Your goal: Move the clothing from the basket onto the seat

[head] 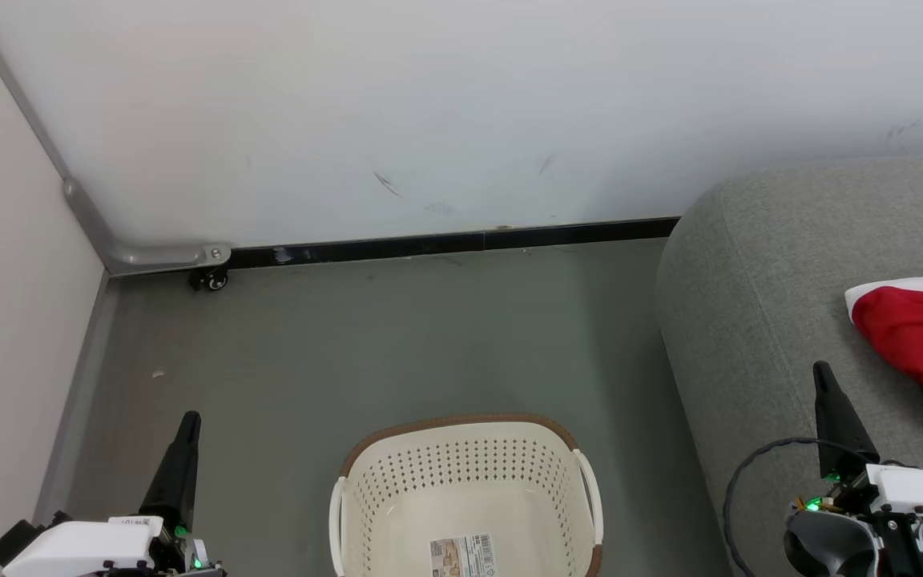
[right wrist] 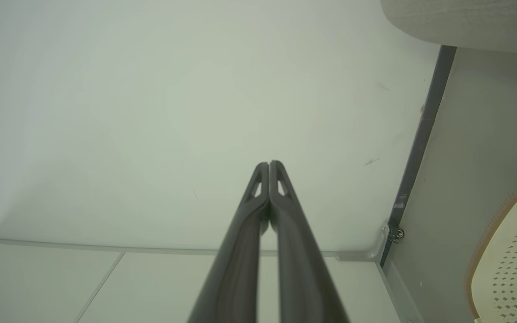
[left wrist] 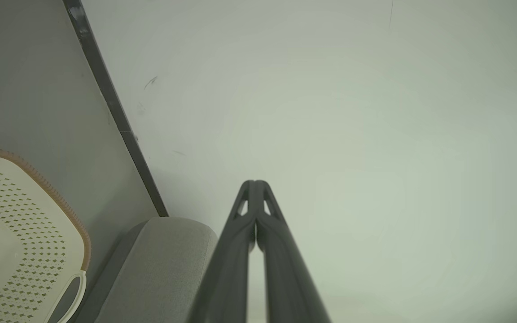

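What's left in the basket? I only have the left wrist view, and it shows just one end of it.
Observer: In the head view the basket holds nothing but a paper label on its bottom, as far as the frame reaches; the near end is cut off.
Operator: Anything off to the robot's right?
Observer: A red and white garment lies on the grey sofa, at the right edge of the head view.
Operator: Right arm holding anything?
Observer: No. The right gripper is shut and empty.
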Robot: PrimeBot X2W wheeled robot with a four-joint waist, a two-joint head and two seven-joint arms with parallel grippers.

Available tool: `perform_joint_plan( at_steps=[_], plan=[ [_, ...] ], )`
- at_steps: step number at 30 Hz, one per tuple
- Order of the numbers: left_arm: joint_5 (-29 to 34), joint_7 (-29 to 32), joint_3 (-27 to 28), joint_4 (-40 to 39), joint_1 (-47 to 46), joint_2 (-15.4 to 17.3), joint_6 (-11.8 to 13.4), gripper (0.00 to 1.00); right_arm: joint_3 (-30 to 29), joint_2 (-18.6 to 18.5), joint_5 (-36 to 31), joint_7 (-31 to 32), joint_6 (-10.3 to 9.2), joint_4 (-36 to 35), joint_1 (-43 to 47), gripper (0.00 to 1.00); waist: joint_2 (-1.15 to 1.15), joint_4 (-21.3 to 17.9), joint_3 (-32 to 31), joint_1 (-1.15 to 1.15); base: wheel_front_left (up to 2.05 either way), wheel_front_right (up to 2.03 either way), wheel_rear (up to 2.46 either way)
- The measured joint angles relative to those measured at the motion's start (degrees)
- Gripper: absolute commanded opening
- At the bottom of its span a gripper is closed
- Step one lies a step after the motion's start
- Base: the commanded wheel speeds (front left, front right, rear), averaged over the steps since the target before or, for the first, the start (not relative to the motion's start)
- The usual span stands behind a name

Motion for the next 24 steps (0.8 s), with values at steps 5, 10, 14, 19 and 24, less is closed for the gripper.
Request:
perform_joint_plan(
  at_steps=[5,10,14,19,24],
  plan=[
    [0.00,0.00,-0.01,-0.03,0.00,0.00,0.00,0.00,-0.04,0.01,0.00,0.15,0.00,0.01,-0.07,0.00,0.00,0.00,0.00,0.00,0.00,0.00,0.00],
    [0.00,-0.01,-0.03,-0.04,0.00,0.00,0.00,0.00,-0.09,0.02,-0.01,0.16,0.00,0.02,-0.07,0.00,0.00,0.00,0.00,-0.01,0.00,0.00,0.00],
    [-0.01,-0.01,-0.04,-0.05,0.00,0.00,0.00,0.00,-0.15,0.02,-0.01,0.19,0.00,0.02,-0.07,0.00,0.00,0.00,0.00,0.00,0.00,0.00,0.00],
    [-0.01,-0.01,-0.05,-0.07,0.00,0.00,0.00,0.00,-0.20,0.03,-0.01,0.24,0.00,0.03,-0.07,0.00,0.00,0.00,0.00,-0.01,0.00,0.00,0.00],
    [-0.01,-0.01,-0.07,-0.08,0.00,0.00,0.00,0.00,-0.24,0.04,-0.02,0.24,0.00,0.03,-0.07,0.00,0.00,0.00,0.00,-0.01,0.00,0.00,0.00]
  ],
)
